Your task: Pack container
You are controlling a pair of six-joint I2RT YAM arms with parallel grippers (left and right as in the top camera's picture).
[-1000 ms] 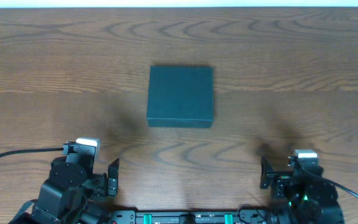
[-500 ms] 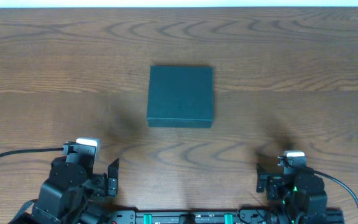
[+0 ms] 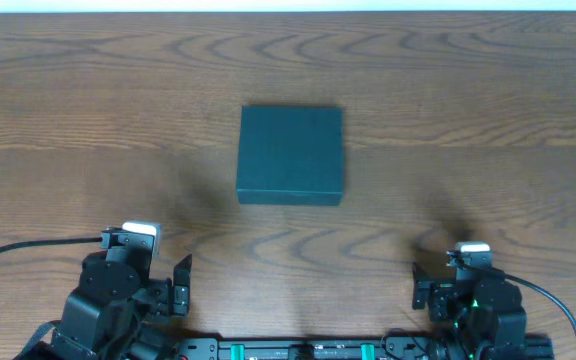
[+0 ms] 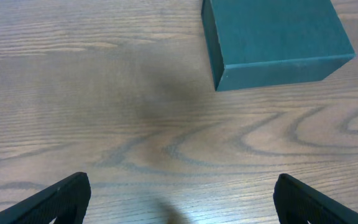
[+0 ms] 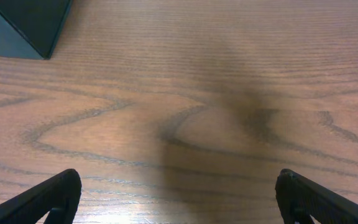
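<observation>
Well ahead, between left claw (image 4: 182, 180) and right claw (image 5: 179, 177): container (image 3: 290, 155)

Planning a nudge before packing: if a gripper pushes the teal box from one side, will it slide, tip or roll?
The container sits low and flat on the wooden table, so it would probably slide rather than tip. Its square sides make rolling unlikely. An off-centre push may well turn it.

container (image 3: 290, 155) closed, mid-table (image 3: 488, 90), both arms near edge
</observation>
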